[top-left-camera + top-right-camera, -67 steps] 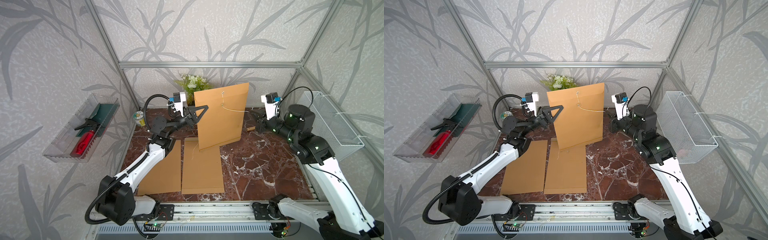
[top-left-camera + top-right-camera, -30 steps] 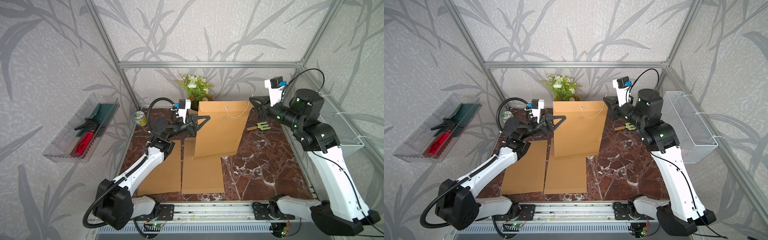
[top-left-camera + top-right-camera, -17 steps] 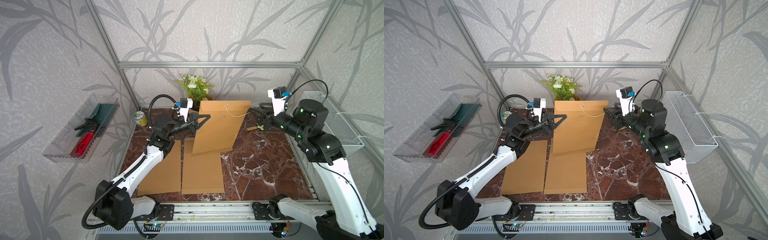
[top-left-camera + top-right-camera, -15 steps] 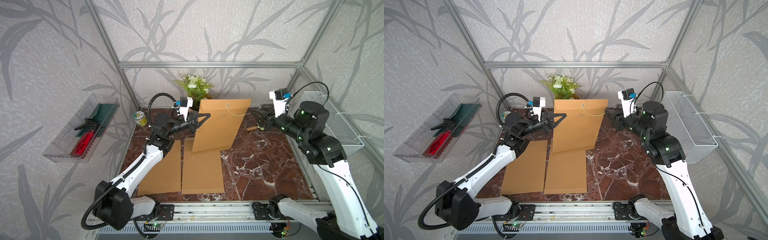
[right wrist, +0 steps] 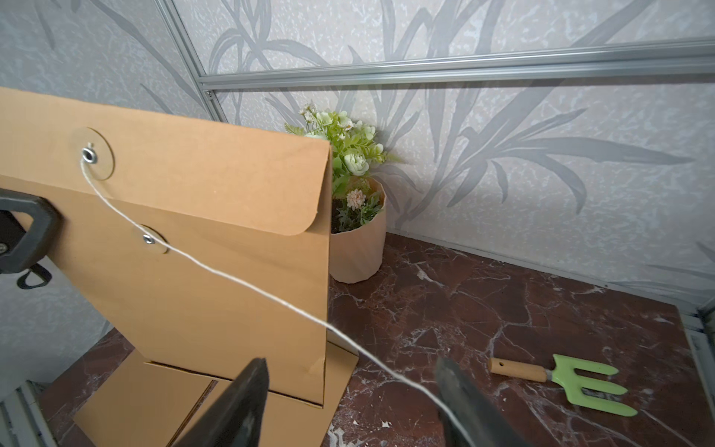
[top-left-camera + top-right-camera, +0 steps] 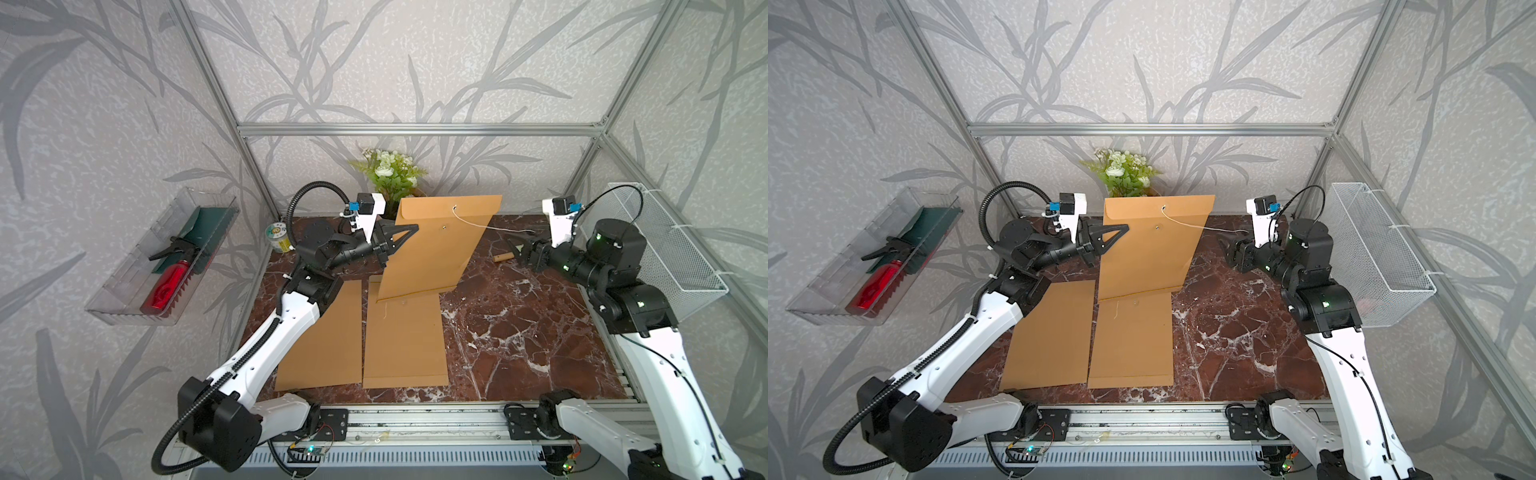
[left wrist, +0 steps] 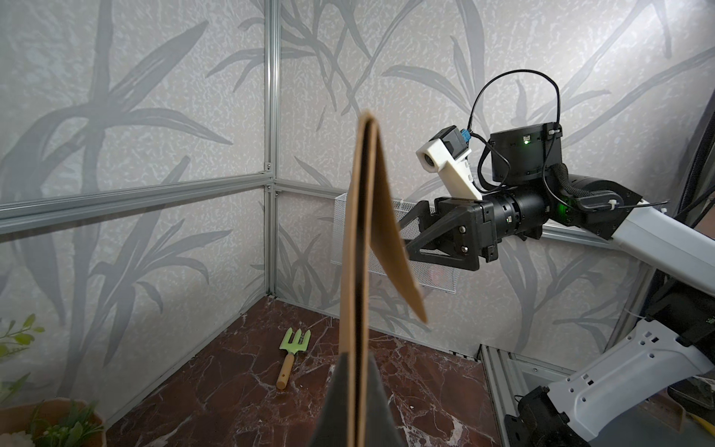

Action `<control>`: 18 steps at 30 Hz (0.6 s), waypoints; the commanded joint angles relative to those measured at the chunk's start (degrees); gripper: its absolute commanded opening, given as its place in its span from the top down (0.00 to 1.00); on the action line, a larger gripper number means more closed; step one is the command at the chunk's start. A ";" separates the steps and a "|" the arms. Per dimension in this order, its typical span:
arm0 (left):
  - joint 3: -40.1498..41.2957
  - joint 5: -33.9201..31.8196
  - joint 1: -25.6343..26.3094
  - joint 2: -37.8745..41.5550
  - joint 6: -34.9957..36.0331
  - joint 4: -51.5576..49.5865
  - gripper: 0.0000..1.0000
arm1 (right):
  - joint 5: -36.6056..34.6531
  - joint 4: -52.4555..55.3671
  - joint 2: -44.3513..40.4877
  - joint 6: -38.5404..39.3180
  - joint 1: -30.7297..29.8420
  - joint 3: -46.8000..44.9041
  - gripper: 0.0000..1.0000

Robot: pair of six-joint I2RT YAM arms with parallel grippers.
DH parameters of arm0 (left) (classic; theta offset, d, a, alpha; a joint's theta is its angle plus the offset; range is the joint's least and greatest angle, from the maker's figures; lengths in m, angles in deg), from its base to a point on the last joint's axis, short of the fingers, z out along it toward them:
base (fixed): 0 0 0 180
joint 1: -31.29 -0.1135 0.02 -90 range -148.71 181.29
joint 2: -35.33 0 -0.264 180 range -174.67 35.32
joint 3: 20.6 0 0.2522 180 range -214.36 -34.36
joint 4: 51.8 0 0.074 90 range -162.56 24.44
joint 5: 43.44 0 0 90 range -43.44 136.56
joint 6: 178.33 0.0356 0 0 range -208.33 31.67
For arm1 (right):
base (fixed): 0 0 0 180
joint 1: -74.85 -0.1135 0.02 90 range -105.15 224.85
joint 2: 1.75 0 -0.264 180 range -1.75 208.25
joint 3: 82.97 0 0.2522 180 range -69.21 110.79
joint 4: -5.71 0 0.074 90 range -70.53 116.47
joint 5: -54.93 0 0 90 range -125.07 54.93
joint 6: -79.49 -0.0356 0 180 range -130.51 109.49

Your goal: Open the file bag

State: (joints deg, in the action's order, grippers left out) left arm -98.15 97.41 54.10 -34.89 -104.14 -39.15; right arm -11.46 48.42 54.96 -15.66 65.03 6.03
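Note:
The file bag (image 6: 436, 249) (image 6: 1150, 253) is a brown paper envelope, held upright above the table. My left gripper (image 6: 405, 235) (image 6: 1115, 235) (image 7: 356, 362) is shut on its side edge. The flap (image 7: 394, 247) stands a little off the body. A white string (image 5: 232, 274) runs from the flap's round button toward my right gripper (image 6: 515, 245) (image 6: 1227, 245) (image 5: 350, 365). That gripper is open to the right of the bag. The string passes between its fingers and lies against one finger (image 5: 452, 391).
Two more brown envelopes (image 6: 320, 332) (image 6: 405, 336) lie flat under and in front of the held bag. A flower pot (image 5: 358, 240) stands at the back. A green garden fork (image 5: 561, 381) lies on the marble behind my right gripper. A wire basket (image 6: 665, 237) hangs on the right wall.
My right gripper has opened from shut and let go of the string. It has come down and back to the right of the bag. The left gripper still holds the bag, tilted slightly.

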 commanded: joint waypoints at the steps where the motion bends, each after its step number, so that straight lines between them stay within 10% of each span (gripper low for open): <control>1: -2.15 -0.85 -0.13 1.65 2.17 0.13 1.00 | 4.33 -5.19 -1.16 -2.76 0.20 -1.41 0.30; 18: -2.27 -0.40 -0.04 3.07 -1.95 3.57 1.00 | 8.55 -16.51 -0.31 -7.24 0.60 -8.04 0.28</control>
State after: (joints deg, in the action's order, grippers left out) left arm -100.12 96.05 54.10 -33.54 -104.27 -39.58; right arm -5.12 38.59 54.06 -20.66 65.44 -1.29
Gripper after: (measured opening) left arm 0.048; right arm 0.715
